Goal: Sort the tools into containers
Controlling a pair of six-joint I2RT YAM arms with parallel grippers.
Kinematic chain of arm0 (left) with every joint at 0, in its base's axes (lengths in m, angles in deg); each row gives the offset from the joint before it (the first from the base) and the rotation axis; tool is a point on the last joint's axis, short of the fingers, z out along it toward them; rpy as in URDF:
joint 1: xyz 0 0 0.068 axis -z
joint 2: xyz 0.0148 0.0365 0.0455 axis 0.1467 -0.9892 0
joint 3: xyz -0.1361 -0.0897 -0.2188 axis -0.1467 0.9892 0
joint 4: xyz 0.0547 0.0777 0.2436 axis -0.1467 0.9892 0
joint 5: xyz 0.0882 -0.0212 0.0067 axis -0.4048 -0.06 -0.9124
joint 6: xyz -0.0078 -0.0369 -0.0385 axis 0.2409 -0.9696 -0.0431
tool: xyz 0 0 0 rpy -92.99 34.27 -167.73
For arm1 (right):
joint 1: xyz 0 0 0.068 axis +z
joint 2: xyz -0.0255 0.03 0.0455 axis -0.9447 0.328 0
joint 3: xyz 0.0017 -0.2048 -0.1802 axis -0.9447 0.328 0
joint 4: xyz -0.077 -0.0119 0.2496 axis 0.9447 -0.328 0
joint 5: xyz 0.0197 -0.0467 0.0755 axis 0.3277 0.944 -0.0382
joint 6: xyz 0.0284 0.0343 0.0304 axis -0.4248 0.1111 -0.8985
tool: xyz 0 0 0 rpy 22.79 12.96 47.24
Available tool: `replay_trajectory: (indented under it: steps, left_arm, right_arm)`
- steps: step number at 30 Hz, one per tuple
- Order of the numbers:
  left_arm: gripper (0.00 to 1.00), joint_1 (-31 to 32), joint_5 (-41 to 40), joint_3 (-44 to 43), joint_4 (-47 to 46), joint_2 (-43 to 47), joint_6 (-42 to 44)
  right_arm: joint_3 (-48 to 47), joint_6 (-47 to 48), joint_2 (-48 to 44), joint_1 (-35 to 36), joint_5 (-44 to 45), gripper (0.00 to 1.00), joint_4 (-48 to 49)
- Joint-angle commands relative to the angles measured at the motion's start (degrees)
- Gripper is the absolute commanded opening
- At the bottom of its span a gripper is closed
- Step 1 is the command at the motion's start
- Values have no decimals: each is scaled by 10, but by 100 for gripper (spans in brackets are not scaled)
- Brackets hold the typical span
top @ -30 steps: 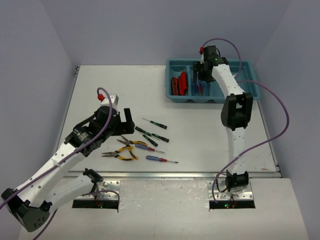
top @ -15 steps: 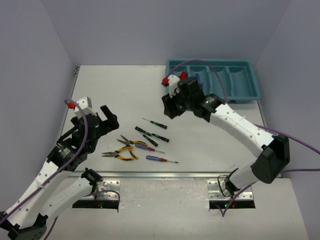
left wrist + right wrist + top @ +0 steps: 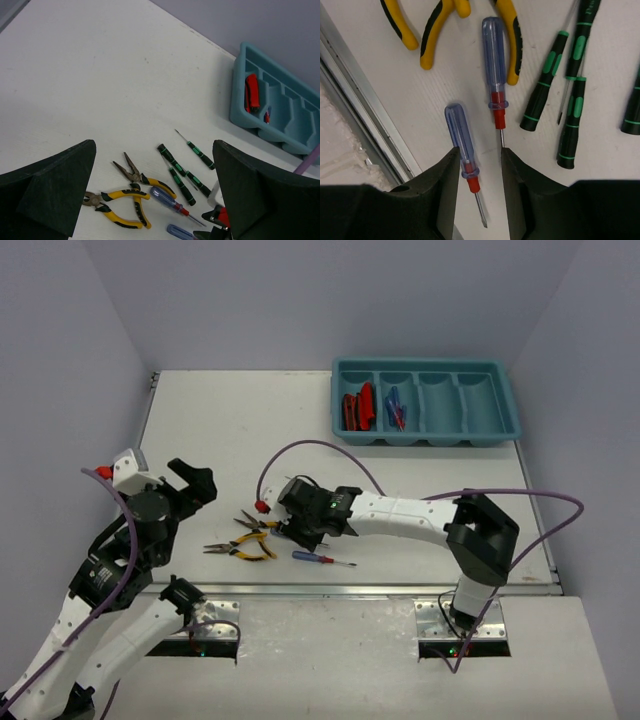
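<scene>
Blue-handled screwdriver lies on the table between the right gripper's fingers, which have narrowed but leave a gap each side, so it is not yet gripped. Just beyond the tips lie a second blue-handled screwdriver, then the pliers. A second ago this arm hung over the far tray, so the next pick looks begun. The left gripper, wide and empty, has drawn back.

I can't read any words, numbers or signs here. One black-and-green screwdriver, to the right of the yellow pliers, has tiny pale marks on its handle, but they are too small to read.
</scene>
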Motion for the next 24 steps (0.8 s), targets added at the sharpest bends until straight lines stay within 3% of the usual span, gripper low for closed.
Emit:
replay_trajectory:
  steps: [1, 10, 17, 24]
  left_arm:
    - [100, -6, 10, 4, -20, -6, 5]
    - [100, -6, 23, 6, -22, -8, 7]
    - [100, -5, 27, 7, -24, -6, 8]
    - [100, -6, 29, 7, -25, -8, 9]
  right_arm:
    - [-28, 21, 33, 40, 31, 39, -29]
    - [-33, 13, 92, 55, 32, 39, -22]
    - [-26, 17, 128, 60, 61, 34, -6]
    - [-19, 10, 102, 66, 56, 8, -19]
